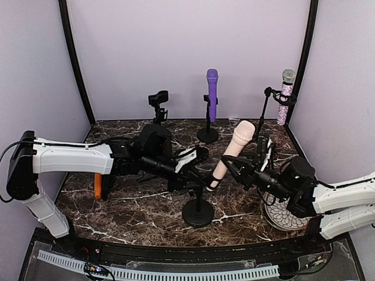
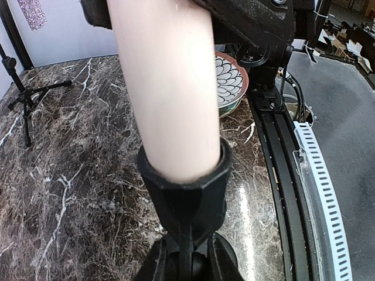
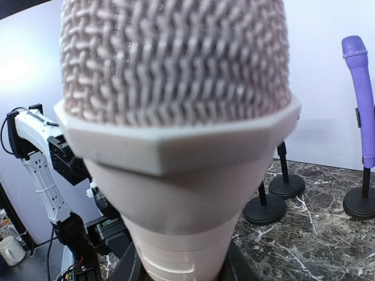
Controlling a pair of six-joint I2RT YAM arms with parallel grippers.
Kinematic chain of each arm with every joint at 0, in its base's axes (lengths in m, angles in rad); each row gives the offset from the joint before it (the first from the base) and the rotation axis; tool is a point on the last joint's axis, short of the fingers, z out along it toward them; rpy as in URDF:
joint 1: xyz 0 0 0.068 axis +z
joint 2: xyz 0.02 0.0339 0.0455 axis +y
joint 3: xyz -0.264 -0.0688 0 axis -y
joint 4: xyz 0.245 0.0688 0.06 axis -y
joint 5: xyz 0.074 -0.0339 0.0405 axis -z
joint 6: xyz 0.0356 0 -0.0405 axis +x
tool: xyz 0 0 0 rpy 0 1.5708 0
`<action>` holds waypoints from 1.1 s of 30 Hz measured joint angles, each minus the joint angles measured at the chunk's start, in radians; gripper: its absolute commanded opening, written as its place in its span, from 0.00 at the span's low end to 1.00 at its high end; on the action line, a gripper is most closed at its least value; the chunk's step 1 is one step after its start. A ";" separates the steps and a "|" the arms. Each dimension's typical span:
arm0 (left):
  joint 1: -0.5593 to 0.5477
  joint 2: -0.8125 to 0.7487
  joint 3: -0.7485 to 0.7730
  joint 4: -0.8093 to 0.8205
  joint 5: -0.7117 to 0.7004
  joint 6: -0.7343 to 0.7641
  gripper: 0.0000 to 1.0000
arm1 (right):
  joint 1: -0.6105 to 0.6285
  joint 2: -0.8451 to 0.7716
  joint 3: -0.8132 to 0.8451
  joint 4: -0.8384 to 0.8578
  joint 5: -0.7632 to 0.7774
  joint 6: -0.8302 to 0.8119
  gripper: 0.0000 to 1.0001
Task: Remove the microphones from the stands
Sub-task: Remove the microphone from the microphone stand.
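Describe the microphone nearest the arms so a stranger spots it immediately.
On the dark marble table, find the short round-based stand at front centre. The pale pink microphone leans in it. The purple microphone and glittery microphone stand further back.

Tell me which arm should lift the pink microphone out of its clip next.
Right. The right gripper sits around the body of the microphone above the clip, placed to draw it out. The left gripper is clamped on the stand below the clip, bracing it.
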 measured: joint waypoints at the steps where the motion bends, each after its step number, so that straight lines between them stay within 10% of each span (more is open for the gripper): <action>1: 0.000 0.001 0.001 0.000 0.000 0.001 0.00 | 0.002 -0.004 0.000 -0.003 0.002 -0.004 0.00; 33: -0.009 0.031 0.007 0.039 -0.009 0.027 0.00 | 0.013 -0.166 0.004 -0.139 0.068 -0.096 0.00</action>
